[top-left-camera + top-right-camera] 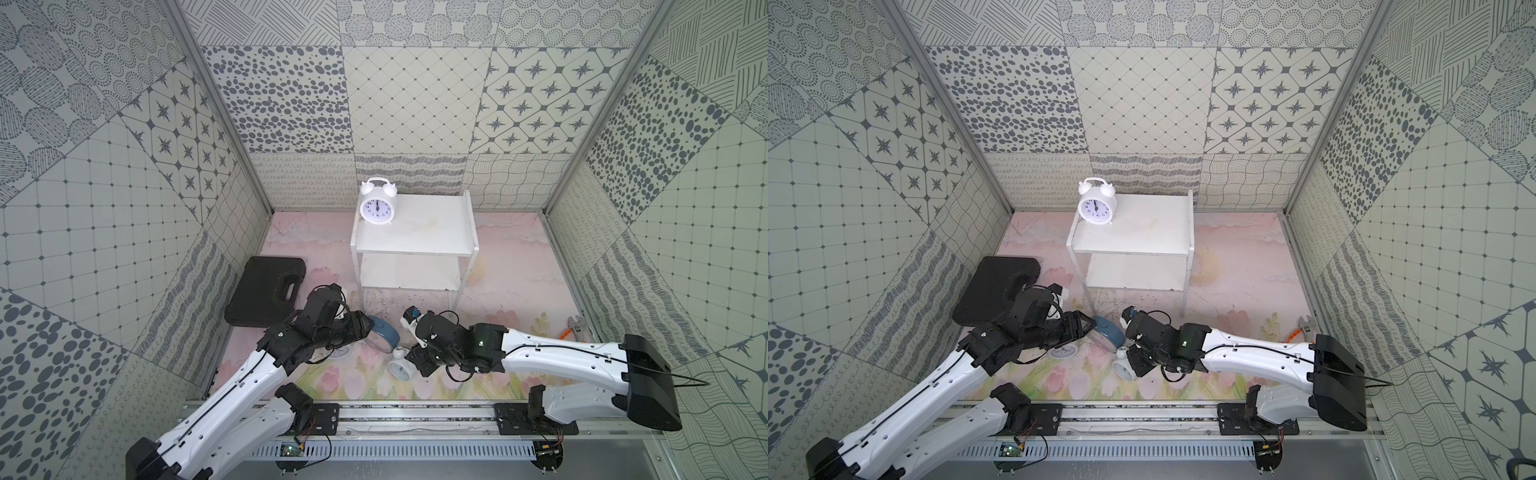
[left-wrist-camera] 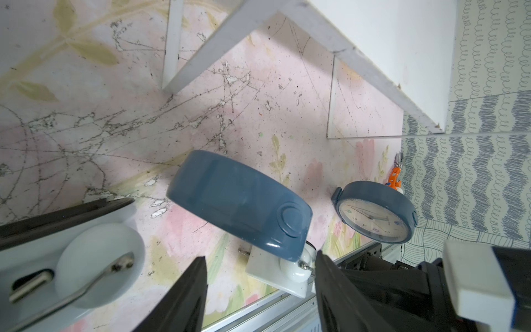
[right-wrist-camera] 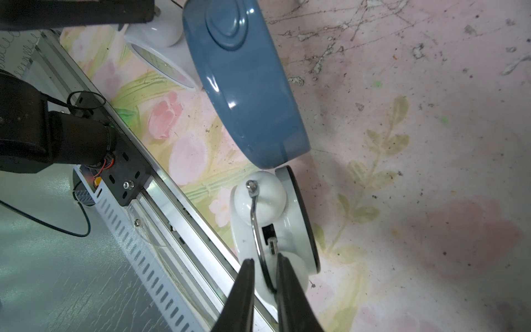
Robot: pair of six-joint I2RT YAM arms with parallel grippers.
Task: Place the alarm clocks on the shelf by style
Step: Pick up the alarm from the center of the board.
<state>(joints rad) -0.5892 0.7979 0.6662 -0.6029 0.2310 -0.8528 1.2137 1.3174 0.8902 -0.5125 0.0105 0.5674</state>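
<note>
**Clocks go up by style.** One white clock (image 1: 377,203) stands upright at the left end of the top tier of the shelf (image 1: 432,232). The other four clocks sit on the flowered worktop (image 1: 498,291) in front of it.

The right tool (image 3: 265,258) reaches down over a second white clock (image 3: 275,227) lying close to the front rail. Its jaws are drawn narrow on either side of the thin wire handle, and whether they already pinch the wire cannot be told. A blue clock (image 3: 244,86) stands tilted on its rim, its low edge touching that white clock's bell.

The left tool (image 2: 260,255) hovers just beside the blue clock, jaws part-way apart and gripping nothing. A third white clock (image 1: 1063,352) stands upright under the left arm. A second blue clock (image 2: 375,214) stands upright with its dial showing, seen only in the left wrist view. A black case (image 1: 266,291) lies left of the shelf.

The step in hand appears to be picking up the white clock by its handle. Done well, it likely calls for a firm pinch at the middle of the loop, then a slow, straight lift, because the leaning blue clock may drop flat once its prop goes. The clock will probably swing from the wire, so it should be lowered gently, feet first, onto the top tier beside its twin.
</note>
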